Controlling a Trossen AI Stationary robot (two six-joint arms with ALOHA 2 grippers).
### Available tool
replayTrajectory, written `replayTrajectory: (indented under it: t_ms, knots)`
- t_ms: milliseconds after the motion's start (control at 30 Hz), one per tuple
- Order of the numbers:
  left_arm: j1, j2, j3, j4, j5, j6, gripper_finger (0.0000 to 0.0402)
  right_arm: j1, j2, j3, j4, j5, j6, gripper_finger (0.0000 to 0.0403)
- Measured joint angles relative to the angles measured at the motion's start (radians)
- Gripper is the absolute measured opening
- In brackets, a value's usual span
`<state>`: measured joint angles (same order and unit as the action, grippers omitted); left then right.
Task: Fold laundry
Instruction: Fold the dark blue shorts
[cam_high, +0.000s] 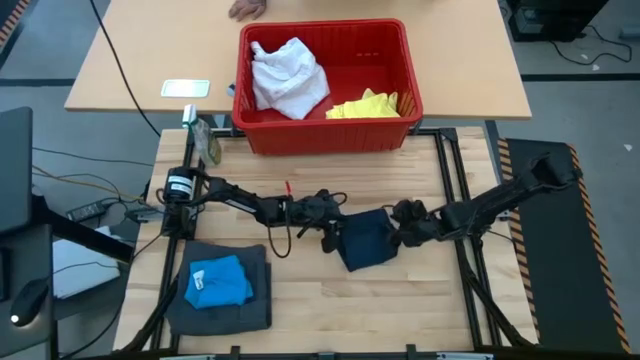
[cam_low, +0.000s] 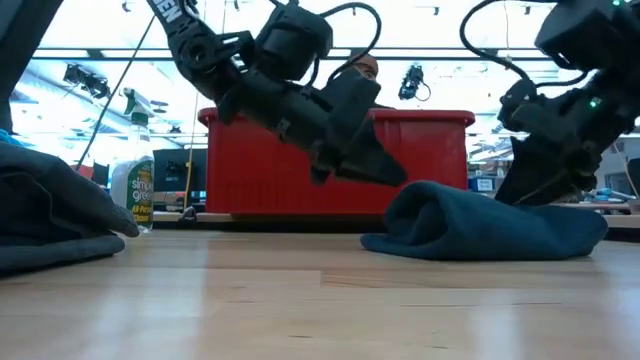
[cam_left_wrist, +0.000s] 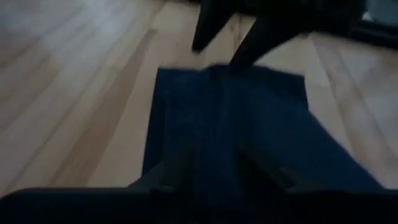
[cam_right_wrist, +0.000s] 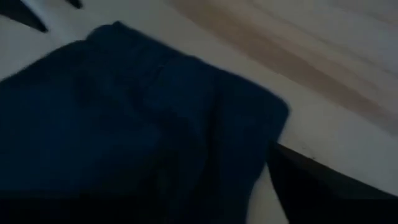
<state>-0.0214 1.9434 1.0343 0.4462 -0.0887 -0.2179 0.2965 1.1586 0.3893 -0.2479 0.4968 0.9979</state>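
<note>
Dark navy garment (cam_high: 366, 243) lies folded at tabletop (cam_high: 420, 300) centre; left tool (cam_high: 329, 232) at nine o'clock, right tool (cam_high: 399, 231) at three, both parted, apparently releasing it after a fold.

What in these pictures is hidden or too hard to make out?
- Navy garment, high view: both claws cover its side edges.
- Right claw, low view: the cloth roll hides its tips.
- Grey garment, high view: the blue garment covers its middle.
- Person, low view: mostly behind the red basket.
</note>
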Motion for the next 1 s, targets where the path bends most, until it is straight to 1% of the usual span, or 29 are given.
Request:
replayTrajectory:
  t_ms: [33, 100, 200, 300, 333, 400, 467, 567, 733, 900, 1000]
  knots:
    - [-0.004, -0.008, -0.001, -0.027, -0.001, -0.004, 0.0123, -0.012, -0.013, 0.000, 0.002, -0.025, -0.009, 0.0286]
    - [-0.018, -0.010, -0.003, -0.028, -0.003, -0.007, 0.0133, -0.035, -0.032, 0.000, -0.009, -0.070, -0.039, 0.0315]
    - [-0.052, -0.010, -0.003, -0.031, -0.008, -0.061, 0.0142, -0.085, -0.027, -0.002, -0.005, -0.162, -0.056, 0.0344]
    - [-0.096, -0.006, -0.031, 0.021, -0.081, -0.107, 0.0150, -0.109, 0.021, -0.022, 0.061, -0.240, -0.054, 0.0353]
    - [-0.109, -0.005, -0.051, 0.035, -0.108, -0.129, 0.0154, -0.110, 0.044, -0.028, 0.090, -0.250, -0.050, 0.0353]
    - [-0.133, -0.002, -0.103, 0.098, -0.144, -0.178, 0.0165, -0.108, 0.094, -0.030, 0.142, -0.254, -0.049, 0.0352]
    - [-0.151, -0.002, -0.158, 0.184, -0.157, -0.233, 0.0180, -0.101, 0.138, -0.029, 0.200, -0.240, -0.050, 0.0349]
    - [-0.172, -0.002, -0.225, 0.293, -0.161, -0.313, 0.0209, -0.095, 0.191, -0.029, 0.301, -0.231, -0.052, 0.0343]
    - [-0.199, -0.002, -0.243, 0.304, -0.171, -0.395, 0.0253, -0.096, 0.223, -0.029, 0.388, -0.270, -0.049, 0.0314]
    - [-0.222, -0.002, -0.243, 0.259, -0.263, -0.472, 0.0265, -0.095, 0.232, -0.029, 0.407, -0.293, -0.031, 0.0266]
    - [-0.222, -0.001, -0.243, 0.262, -0.271, -0.479, 0.0265, -0.095, 0.237, -0.030, 0.422, -0.306, -0.031, 0.0227]
